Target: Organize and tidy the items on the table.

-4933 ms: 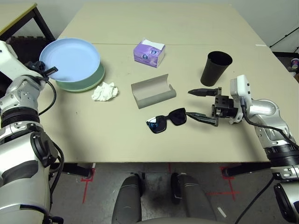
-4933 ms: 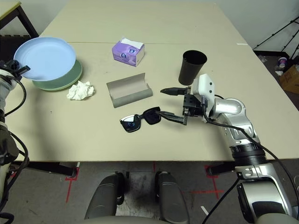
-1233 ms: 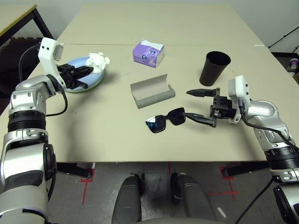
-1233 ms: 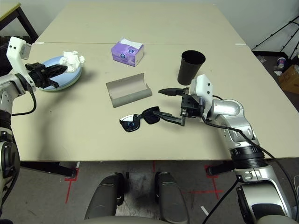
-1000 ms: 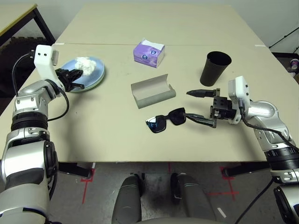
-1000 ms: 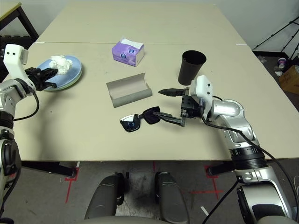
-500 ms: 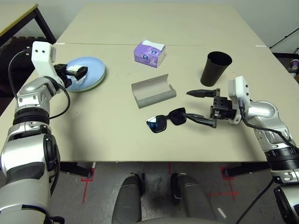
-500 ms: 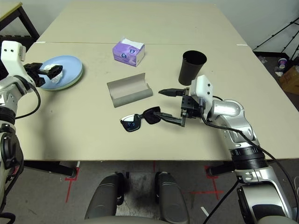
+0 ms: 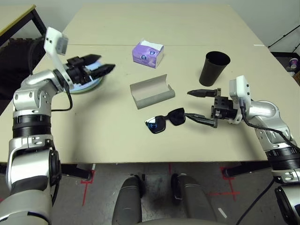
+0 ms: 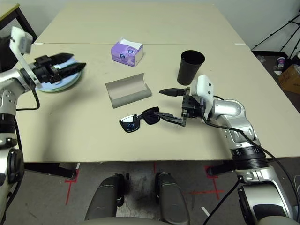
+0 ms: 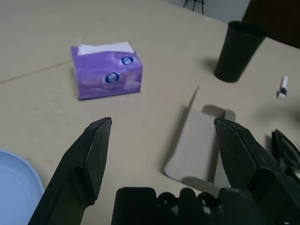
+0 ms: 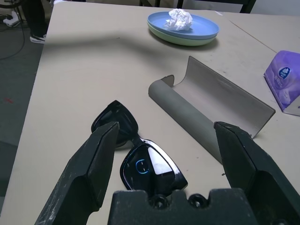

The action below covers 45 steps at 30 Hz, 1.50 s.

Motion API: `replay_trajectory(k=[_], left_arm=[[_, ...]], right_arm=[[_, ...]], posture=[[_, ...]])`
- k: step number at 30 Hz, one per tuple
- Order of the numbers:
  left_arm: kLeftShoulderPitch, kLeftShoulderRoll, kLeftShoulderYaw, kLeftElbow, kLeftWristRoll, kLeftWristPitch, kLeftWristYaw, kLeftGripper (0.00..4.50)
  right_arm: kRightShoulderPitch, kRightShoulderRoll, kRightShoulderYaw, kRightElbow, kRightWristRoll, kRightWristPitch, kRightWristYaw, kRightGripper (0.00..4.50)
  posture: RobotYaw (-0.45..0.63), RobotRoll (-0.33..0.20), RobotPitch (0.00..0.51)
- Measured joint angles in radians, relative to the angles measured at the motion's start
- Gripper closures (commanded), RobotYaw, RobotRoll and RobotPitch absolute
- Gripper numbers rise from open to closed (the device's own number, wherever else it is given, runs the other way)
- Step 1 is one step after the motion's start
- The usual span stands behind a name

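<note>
The light blue plate [image 12: 199,22] lies stacked on the pale green plate [image 12: 185,40] at the table's left, and the crumpled white tissue [image 12: 179,18] rests on it. My left gripper [image 9: 100,64] hovers open just above that stack, holding nothing. The grey glasses case [image 9: 151,91] lies open mid-table, with the black sunglasses [image 9: 165,121] in front of it. My right gripper [image 9: 200,107] stands open beside the sunglasses' right end, one finger close to the temple. The black cup [image 9: 213,68] stands upright behind it. One white pen lies near the cup; the other is out of view.
A purple tissue box [image 9: 148,53] sits behind the case. The yellow-edged, black-framed table [image 9: 18,18] stands past the far left corner. The beige table [image 9: 93,136] has bare surface along its front and across its far half.
The blue plate went onto the green one and the tissue onto it. My left gripper has let go of the tissue, risen and swung right. The right arm has not moved.
</note>
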State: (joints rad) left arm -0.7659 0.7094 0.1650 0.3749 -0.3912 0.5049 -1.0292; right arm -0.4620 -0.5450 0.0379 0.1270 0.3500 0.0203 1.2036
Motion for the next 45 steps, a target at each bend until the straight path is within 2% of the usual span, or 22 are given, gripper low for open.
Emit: replay_trajectory(k=[11, 18, 22, 27, 35, 39, 45], left_arm=[[0.094, 0.0, -0.039, -0.091, 0.001, 0.002, -0.011, 0.05], [0.161, -0.012, -0.044, -0.094, 0.052, -0.089, 0.066, 0.05], [0.236, -0.015, -0.028, -0.129, 0.053, -0.129, 0.084, 0.05], [0.313, -0.006, -0.027, -0.188, 0.029, -0.138, 0.024, 0.05], [0.313, 0.048, -0.05, -0.198, 0.012, -0.221, -0.125, 0.05], [0.311, 0.053, -0.098, -0.162, 0.046, -0.307, -0.183, 0.05], [0.311, 0.053, -0.133, -0.154, 0.062, -0.36, -0.221, 0.05]], right_arm=[[-0.04, -0.027, 0.003, 0.052, -0.022, -0.035, 0.039, 0.0], [-0.076, -0.028, 0.023, 0.081, -0.038, -0.047, 0.06, 0.0], [-0.1, -0.029, 0.028, 0.105, -0.042, -0.053, 0.074, 0.0], [-0.126, -0.029, 0.029, 0.133, -0.045, -0.064, 0.099, 0.0], [-0.156, -0.028, 0.04, 0.162, -0.055, -0.077, 0.135, 0.0], [-0.182, -0.028, 0.058, 0.194, -0.084, -0.088, 0.142, 0.0], [-0.223, -0.048, 0.092, 0.192, -0.134, -0.06, 0.148, 0.0]], posture=[[-0.03, 0.0, 0.145], [-0.01, 0.0, 0.143], [0.0, 0.0, 0.144], [0.01, 0.0, 0.143], [0.01, 0.0, 0.151], [0.0, 0.0, 0.156], [-0.01, 0.0, 0.159]])
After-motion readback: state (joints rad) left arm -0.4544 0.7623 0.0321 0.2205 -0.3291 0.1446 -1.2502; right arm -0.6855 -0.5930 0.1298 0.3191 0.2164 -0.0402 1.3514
